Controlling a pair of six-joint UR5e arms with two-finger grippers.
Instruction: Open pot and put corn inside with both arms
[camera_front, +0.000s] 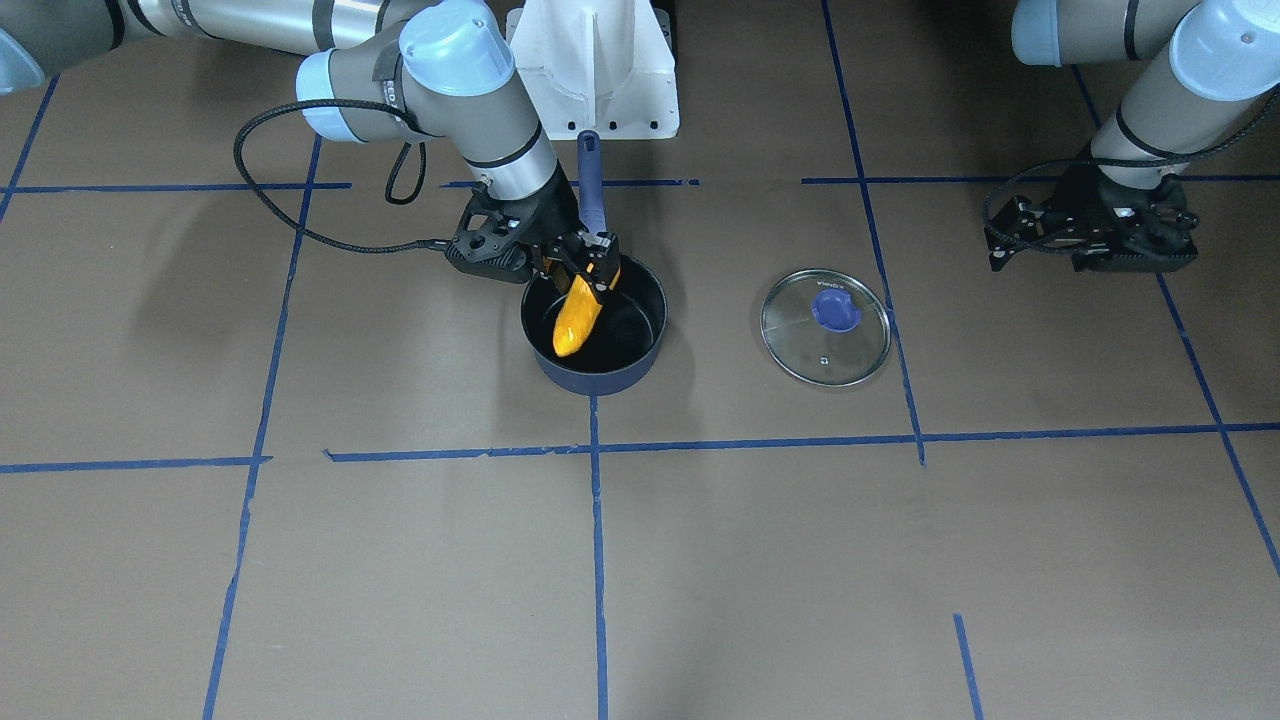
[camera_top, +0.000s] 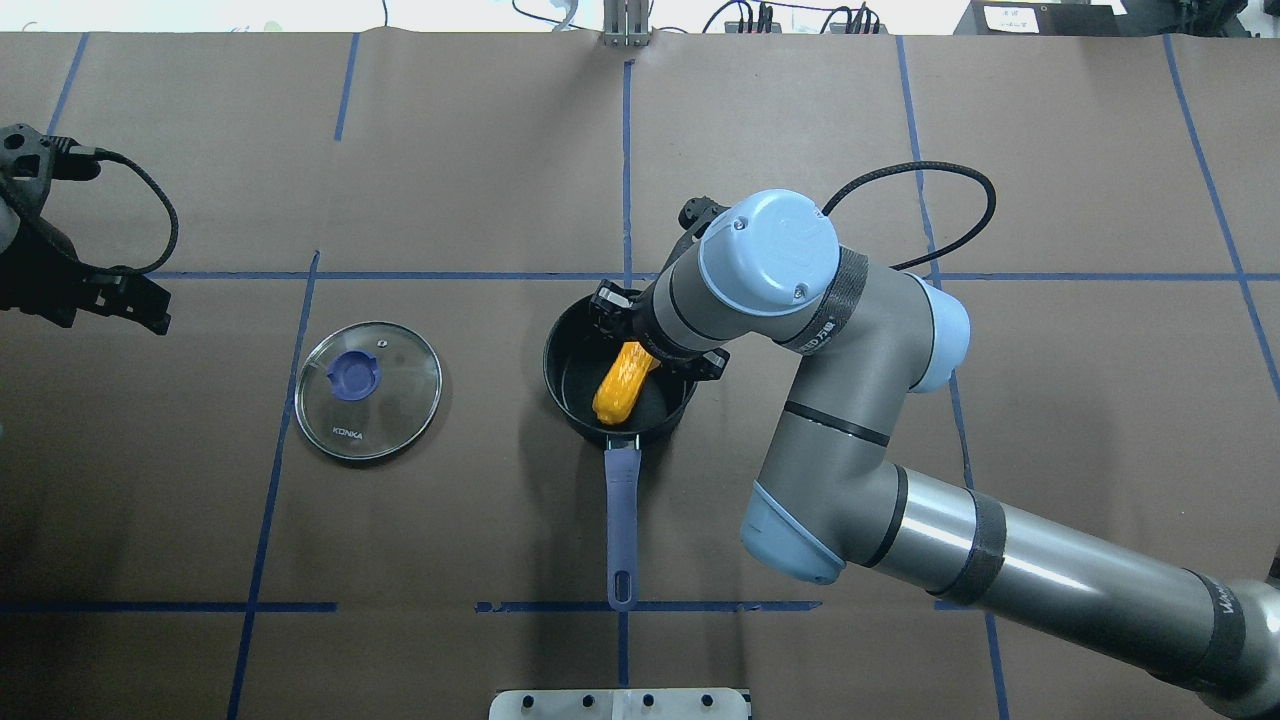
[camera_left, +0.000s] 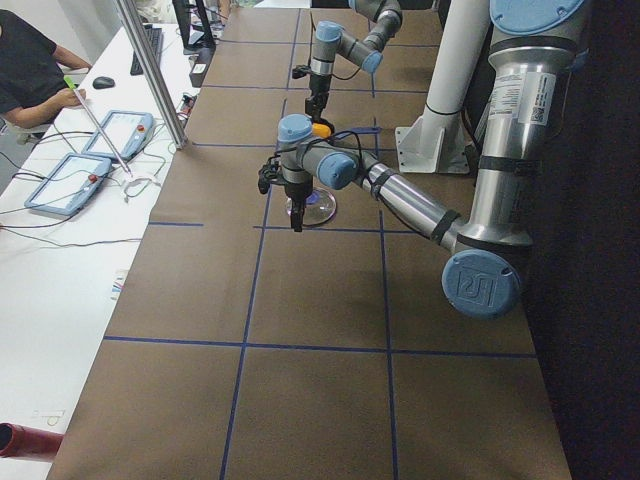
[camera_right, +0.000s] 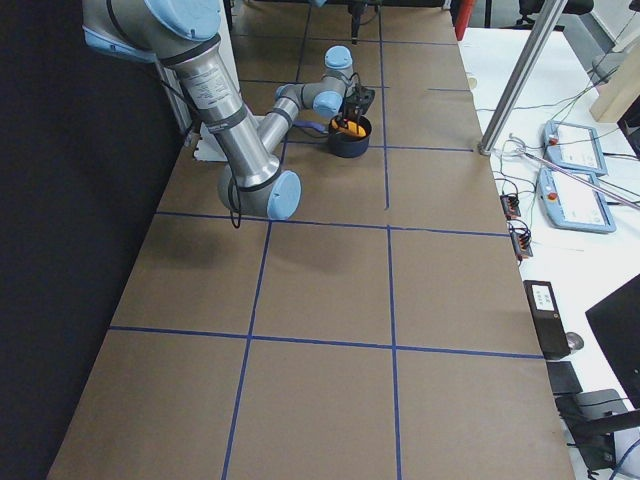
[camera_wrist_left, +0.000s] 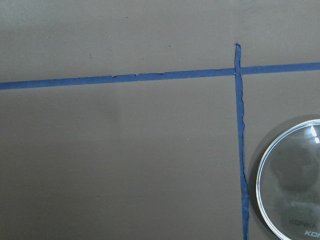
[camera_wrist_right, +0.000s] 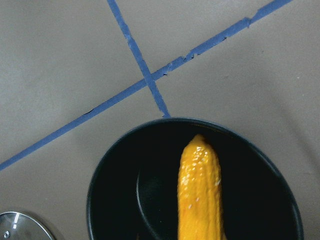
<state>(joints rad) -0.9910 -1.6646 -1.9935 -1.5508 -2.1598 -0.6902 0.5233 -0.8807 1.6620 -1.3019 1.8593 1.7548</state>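
Corn cob (camera_wrist_right: 200, 195) fills the right wrist view, tapered tip pointing down into the black inside of the saucepan (camera_wrist_right: 120, 200). Right gripper (camera_front: 583, 268) has its jaws opening around the cob's thick end, and the cob hangs tilted over the pan. Can't tell if the tip touches the pan floor. Pan sits mid-worktop (camera_front: 700, 560), long handle (camera_front: 590, 185) pointing toward the robot base, and the jaws sit over the pan's opening. Glass lid (camera_front: 825, 327) lies flat on the worktop, well apart from the pan, so the opening step looks done. Left gripper (camera_front: 1010, 245) is parked far off past the lid, nothing visible in it; its jaws are wide open. Likely risks: the cob looks about as long as the pan is wide, so a tilted release could leave it propped on the rim, or it could roll or bounce out. If the jaws go lower they may catch the rim and shove or tip the pan, which nothing is steadying. A sticky release could drag the cob back out.
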